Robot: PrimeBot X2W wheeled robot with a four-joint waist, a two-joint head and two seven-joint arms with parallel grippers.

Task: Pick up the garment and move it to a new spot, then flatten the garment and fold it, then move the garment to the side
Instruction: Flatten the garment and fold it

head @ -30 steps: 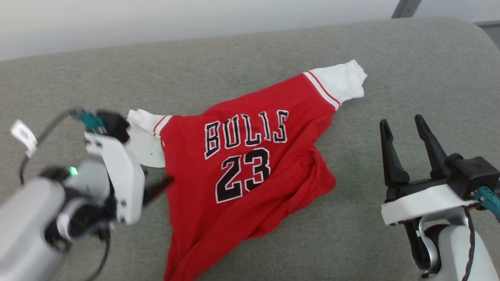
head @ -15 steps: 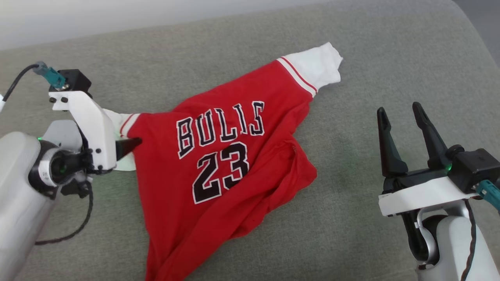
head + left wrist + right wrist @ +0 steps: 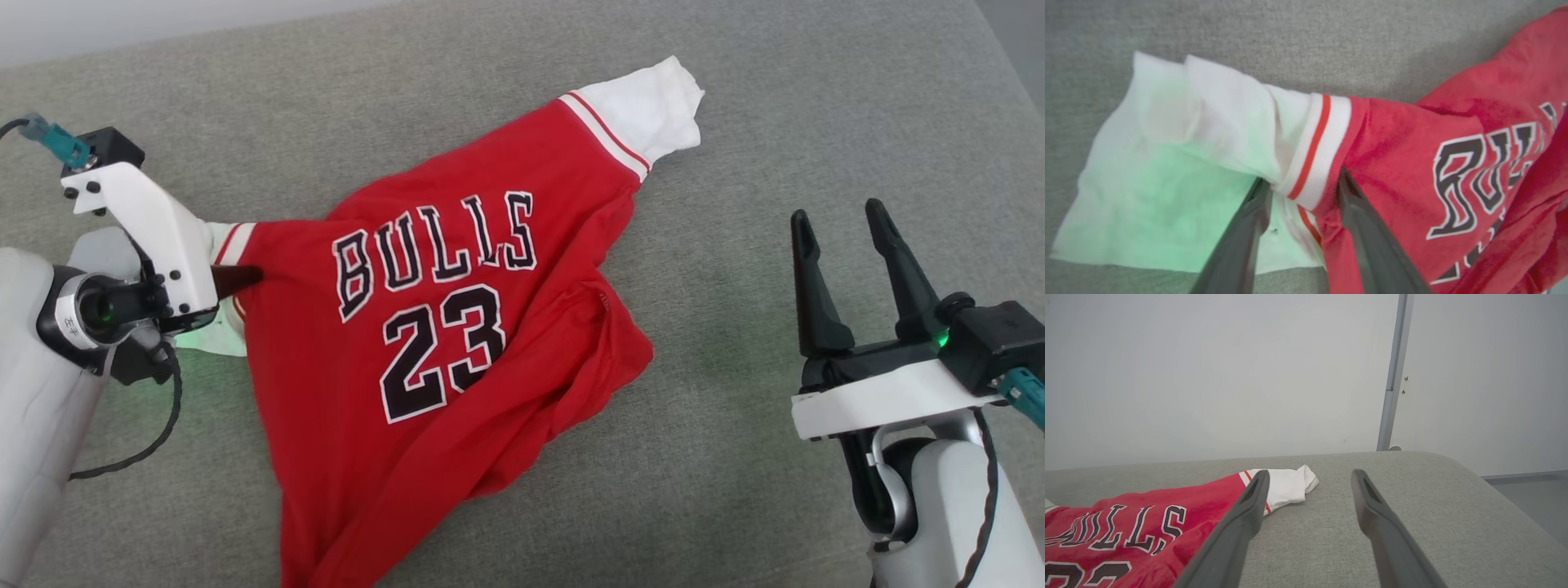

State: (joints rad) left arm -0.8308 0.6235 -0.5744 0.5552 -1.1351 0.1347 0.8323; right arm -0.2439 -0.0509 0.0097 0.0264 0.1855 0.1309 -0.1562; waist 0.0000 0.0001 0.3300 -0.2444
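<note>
Left end effector (image 3: 1301, 177) narrower than before, part-open astride the garment's (image 3: 490, 425) striped trim (image 3: 1315, 149).

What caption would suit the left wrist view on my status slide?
Left gripper with fingers astride the striped sleeve trim of the red garment, lying on the grey cushion.

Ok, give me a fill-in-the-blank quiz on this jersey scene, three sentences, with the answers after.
1. The number printed on the garment is ____.
2. The left claw has a finger on either side of the striped trim, next to the ____ sleeve.
3. The right claw hovers beside the garment, empty, with its jaws ____.

Missing words: 23; white; open.
</note>
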